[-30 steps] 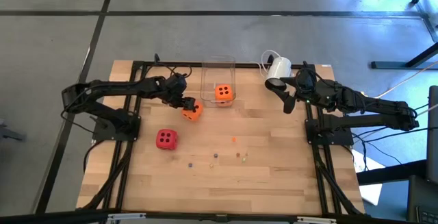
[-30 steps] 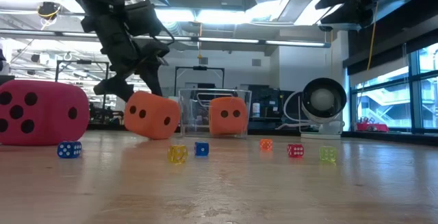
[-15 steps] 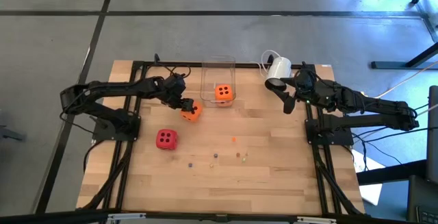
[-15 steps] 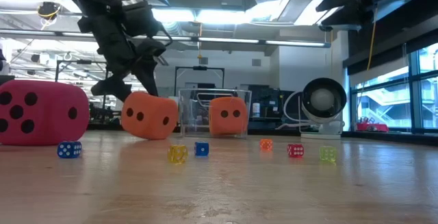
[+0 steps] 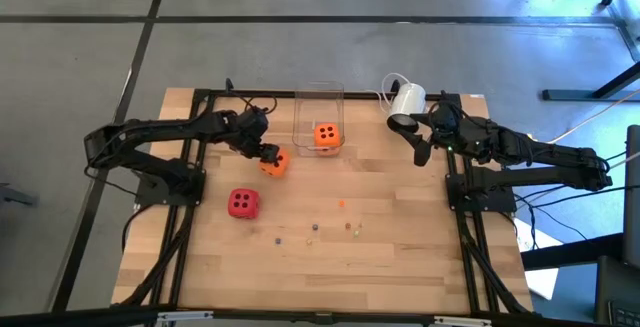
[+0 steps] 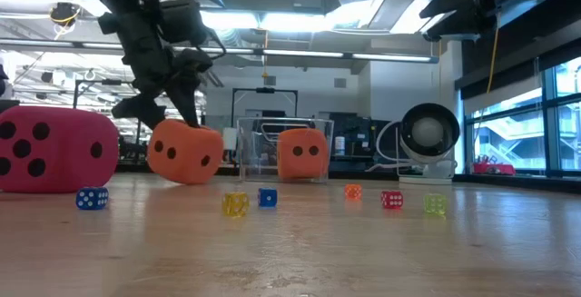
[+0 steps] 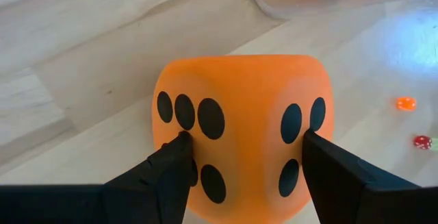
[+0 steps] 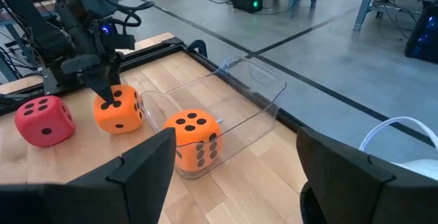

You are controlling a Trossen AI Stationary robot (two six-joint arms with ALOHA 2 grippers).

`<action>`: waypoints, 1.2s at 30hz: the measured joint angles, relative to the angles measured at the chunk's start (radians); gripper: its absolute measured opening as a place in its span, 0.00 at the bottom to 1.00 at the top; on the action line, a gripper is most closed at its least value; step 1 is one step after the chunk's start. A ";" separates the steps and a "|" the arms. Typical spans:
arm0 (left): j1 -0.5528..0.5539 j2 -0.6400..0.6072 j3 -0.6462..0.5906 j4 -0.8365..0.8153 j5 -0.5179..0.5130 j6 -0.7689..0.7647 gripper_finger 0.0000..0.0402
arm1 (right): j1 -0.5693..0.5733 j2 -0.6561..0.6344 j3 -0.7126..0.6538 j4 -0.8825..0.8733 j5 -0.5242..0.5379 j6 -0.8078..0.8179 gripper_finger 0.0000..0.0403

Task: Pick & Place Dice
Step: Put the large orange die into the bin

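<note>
My left gripper [image 5: 266,154] is shut on an orange die [image 5: 274,163] near the table's far middle, just left of a clear container [image 5: 319,117]. The low view shows this die [image 6: 184,152] tilted. A second orange die [image 5: 326,135] sits on its base inside the container. The red die [image 5: 242,202] rests on the table nearer the left. Several tiny coloured dice [image 5: 314,229] lie in a row toward the near side. My right gripper [image 5: 420,152] is open and hovers by the table's far right. My left gripper pinches the orange die between its two fingers, one fingertip [image 7: 174,157] on the die's several-pip face [image 7: 188,125] and the other [image 7: 321,155] on the face next to it. The fingers slant down from above and the left. The die hangs tilted; I cannot tell whether its lower edge [image 6: 182,181] touches the table.
A white round device with a looped cable [image 5: 407,99] stands at the far right, close to my right gripper. Black frame rails [image 5: 190,167] run along both sides of the wooden table. Bare wood lies between the red die and the tiny dice.
My left gripper has carried the orange die a short way toward the table's left, away from the container. The die has stayed tilted in the hold. My right arm has kept still.
</note>
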 joint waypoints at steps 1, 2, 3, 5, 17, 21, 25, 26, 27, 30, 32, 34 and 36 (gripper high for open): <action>0.001 -0.002 0.000 -0.001 0.005 0.000 0.56 | 0.000 0.000 0.000 0.000 0.001 0.000 0.75; 0.003 -0.006 0.000 -0.001 0.013 0.001 0.56 | 0.000 0.000 0.000 0.000 0.002 0.000 0.75; 0.005 -0.012 -0.001 -0.001 0.023 0.002 0.56 | 0.000 0.000 0.000 0.000 0.002 0.000 0.75; 0.013 -0.033 -0.001 0.002 0.044 0.004 0.56 | 0.000 0.000 0.000 0.000 0.002 0.000 0.75; 0.100 -0.202 0.000 0.164 0.071 -0.015 0.56 | 0.000 0.000 0.000 0.000 0.002 -0.015 0.75; 0.152 -0.224 0.002 0.306 0.061 -0.035 0.56 | 0.000 0.000 0.000 0.000 0.002 -0.015 0.75; 0.179 -0.217 0.002 0.386 0.065 -0.045 0.56 | 0.000 0.000 0.000 0.000 0.002 -0.016 0.75; 0.180 -0.208 0.002 0.424 0.059 -0.045 0.56 | 0.000 0.000 0.000 0.000 0.002 -0.019 0.75; 0.180 -0.195 0.002 0.463 0.052 -0.046 0.56 | 0.000 0.000 0.000 0.000 0.002 -0.022 0.75; 0.180 -0.136 0.006 0.604 0.049 -0.046 0.56 | 0.000 0.000 0.000 0.000 0.002 -0.023 0.75; 0.176 -0.076 0.045 0.635 0.047 -0.034 0.56 | 0.000 0.000 0.000 -0.001 0.002 -0.023 0.75; 0.174 -0.005 0.106 0.612 0.040 0.018 0.56 | 0.000 0.000 0.000 0.000 0.002 -0.023 0.75; 0.174 0.070 0.186 0.556 0.039 0.093 0.56 | 0.000 0.000 0.000 0.000 0.002 -0.023 0.75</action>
